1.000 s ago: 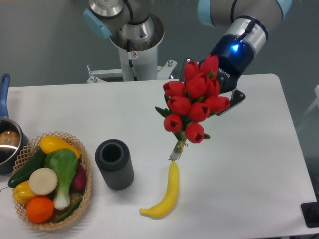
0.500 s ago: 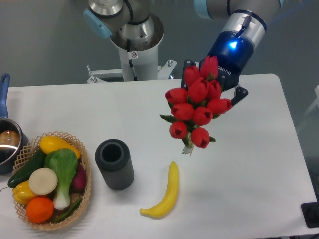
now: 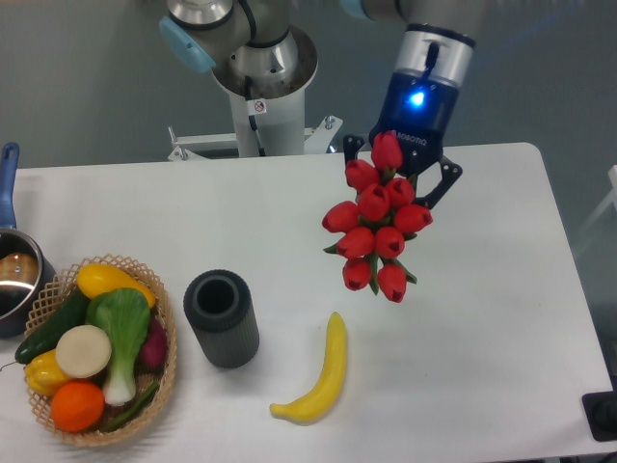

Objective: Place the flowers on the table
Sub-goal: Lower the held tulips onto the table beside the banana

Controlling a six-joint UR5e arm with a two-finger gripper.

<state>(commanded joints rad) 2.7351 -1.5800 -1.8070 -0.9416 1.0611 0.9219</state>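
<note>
Black pincer grips the flowers from above; the red heads hang toward the camera, held in the air above the white tabletop, with the banana lying near.

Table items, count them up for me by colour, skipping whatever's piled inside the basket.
Red: 1, the flowers, held in the gripper above the table
Yellow: 1, the banana
Black: 1, the cylinder
Tan: 1, the basket
Metal with blue handle: 1, the pot
Total: 5
</note>
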